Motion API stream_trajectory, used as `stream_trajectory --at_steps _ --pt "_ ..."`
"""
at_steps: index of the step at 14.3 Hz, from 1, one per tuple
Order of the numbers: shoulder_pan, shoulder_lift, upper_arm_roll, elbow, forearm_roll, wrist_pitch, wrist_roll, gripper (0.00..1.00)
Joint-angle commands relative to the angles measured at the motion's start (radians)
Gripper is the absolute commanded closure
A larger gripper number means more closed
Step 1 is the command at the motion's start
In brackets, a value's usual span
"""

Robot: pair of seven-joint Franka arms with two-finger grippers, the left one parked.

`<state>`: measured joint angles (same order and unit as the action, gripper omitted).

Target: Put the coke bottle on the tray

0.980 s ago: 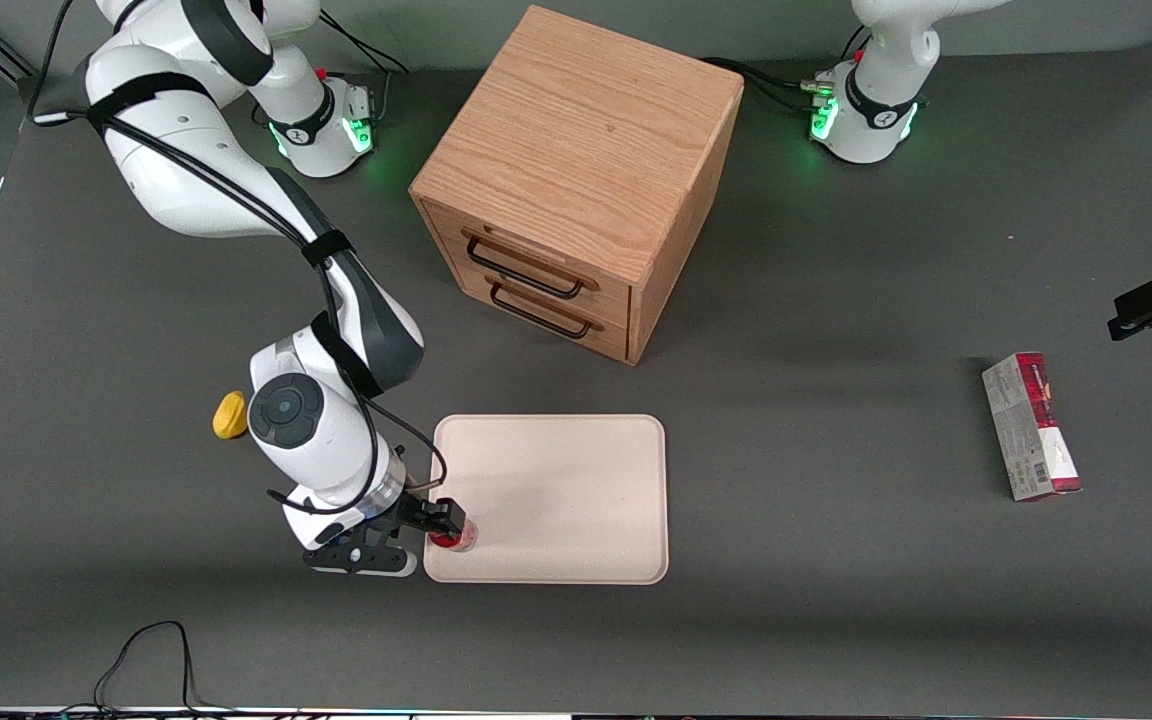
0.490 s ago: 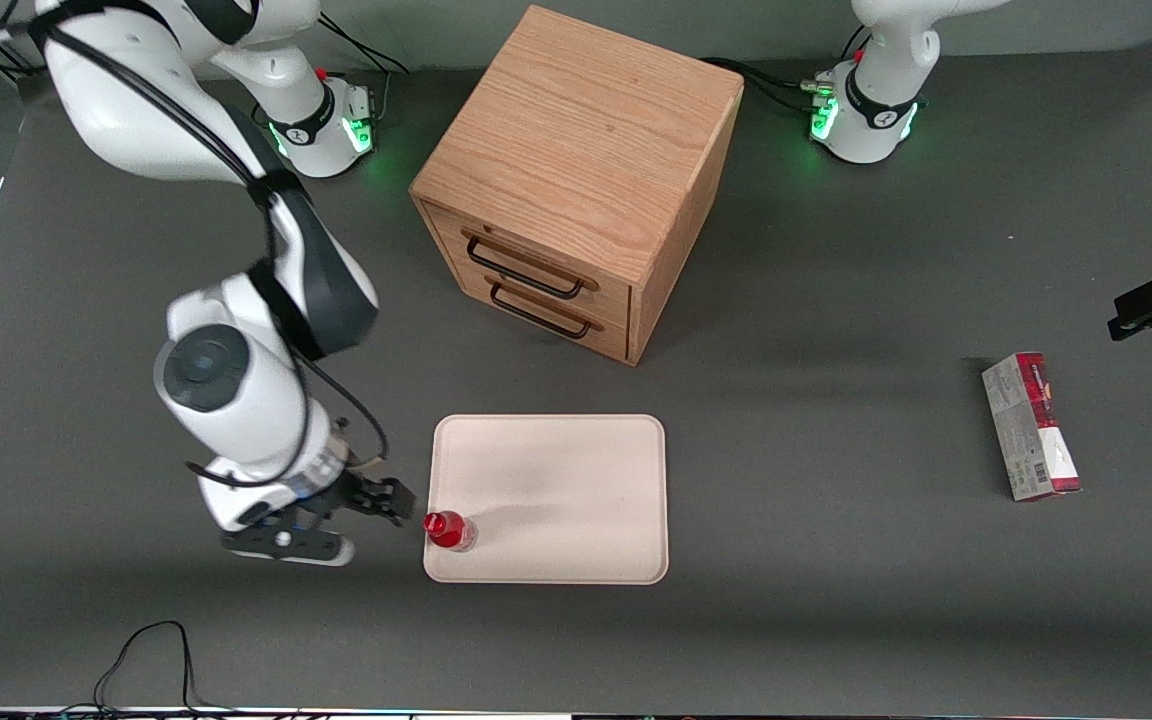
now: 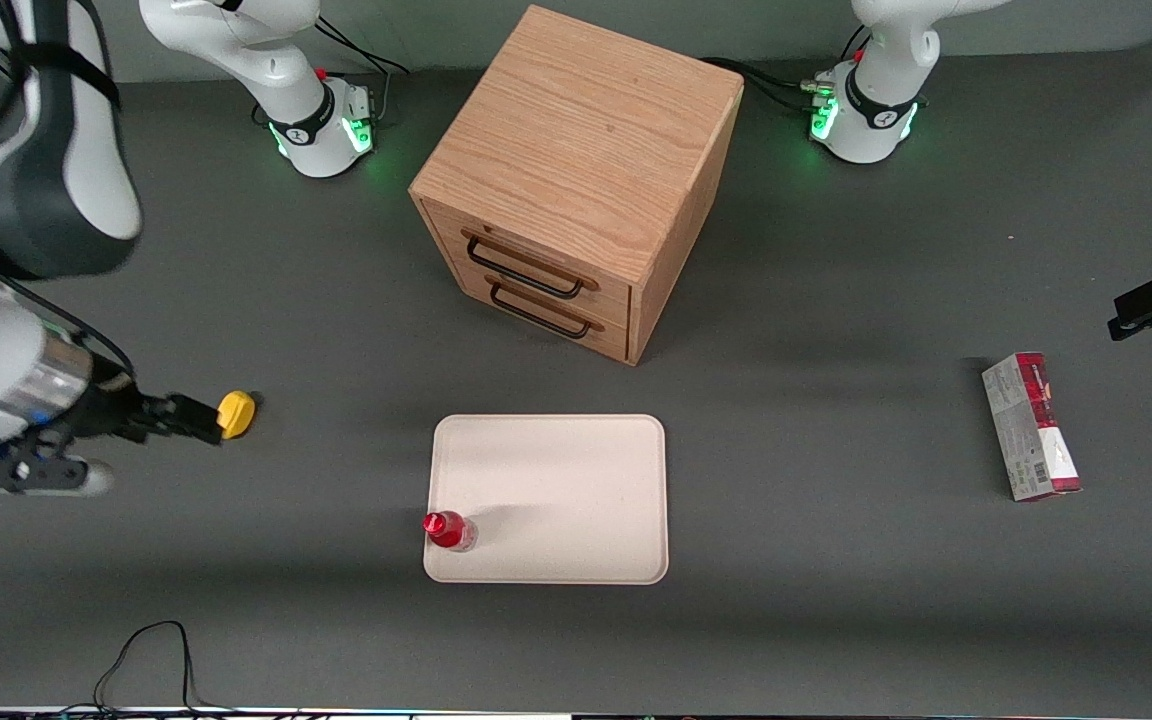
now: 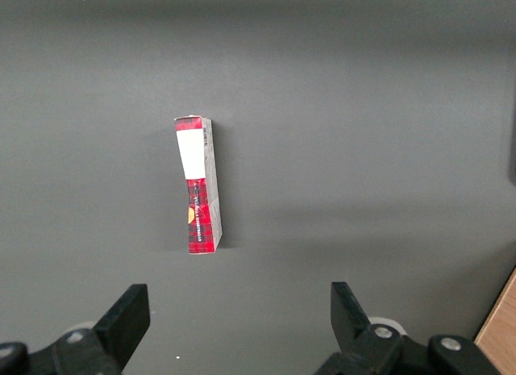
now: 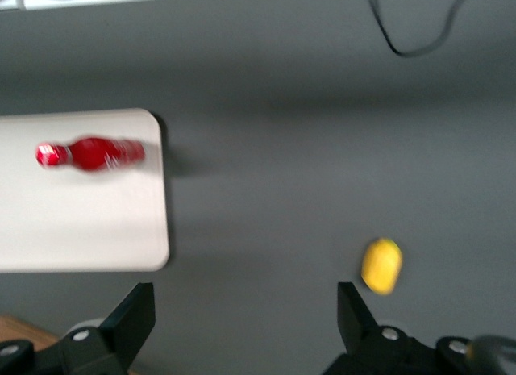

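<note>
The small red coke bottle [image 3: 449, 530] stands upright on the cream tray [image 3: 576, 490], in the tray's corner nearest the front camera at the working arm's end. It also shows in the right wrist view [image 5: 93, 154] on the tray [image 5: 81, 230]. My right gripper [image 3: 198, 420] is open and empty, raised well away from the tray toward the working arm's end of the table, next to a yellow object [image 3: 235, 413]. In the right wrist view the gripper [image 5: 242, 318] has nothing between its fingers.
A wooden drawer cabinet [image 3: 586, 170] with two black handles stands farther from the front camera than the tray. A red-and-grey carton [image 3: 1030, 427] lies toward the parked arm's end, also in the left wrist view [image 4: 199, 185]. The yellow object shows in the right wrist view [image 5: 380, 265]. A black cable [image 3: 151, 650] lies near the front edge.
My gripper let go of the coke bottle, which stays standing on the tray. The arm rose and drew back toward the working arm's end, uncovering the yellow object.
</note>
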<state>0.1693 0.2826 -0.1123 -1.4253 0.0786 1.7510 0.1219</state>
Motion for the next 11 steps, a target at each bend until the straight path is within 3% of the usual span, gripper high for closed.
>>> stream_trajectory --at_steps 1,4,11 --pt "0.016 -0.182 -0.017 -0.192 -0.025 -0.015 -0.031 0.00" --pt "0.004 -0.310 -0.020 -0.319 -0.040 -0.021 -0.031 0.00" --pt "0.006 -0.322 -0.017 -0.314 -0.097 -0.054 -0.019 0.00"
